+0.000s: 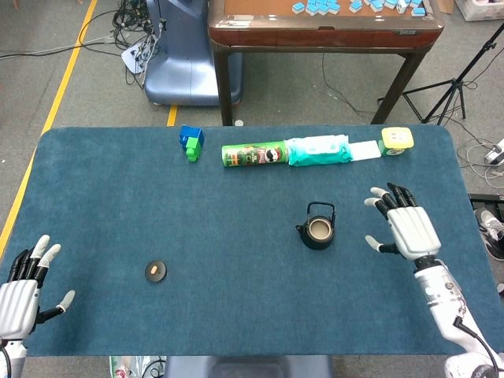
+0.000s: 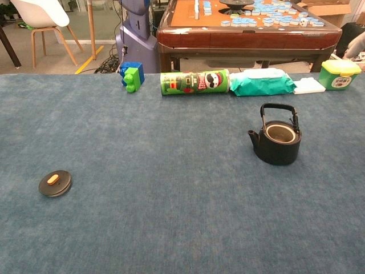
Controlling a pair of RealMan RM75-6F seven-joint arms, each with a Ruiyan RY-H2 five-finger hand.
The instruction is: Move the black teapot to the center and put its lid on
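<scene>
The teapot (image 1: 317, 228) looks heavy and rigid, best lifted by its upright handle; the right hand (image 1: 409, 230), fingers spread, is moving in at its three o'clock.

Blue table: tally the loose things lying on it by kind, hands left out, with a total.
Black teapot: 1
Teapot lid: 1
Blue and green toy block stack: 1
Green chip can: 1
Teal wipes pack: 1
Flat white pack: 1
Yellow-lidded green tub: 1
Total: 7
</scene>
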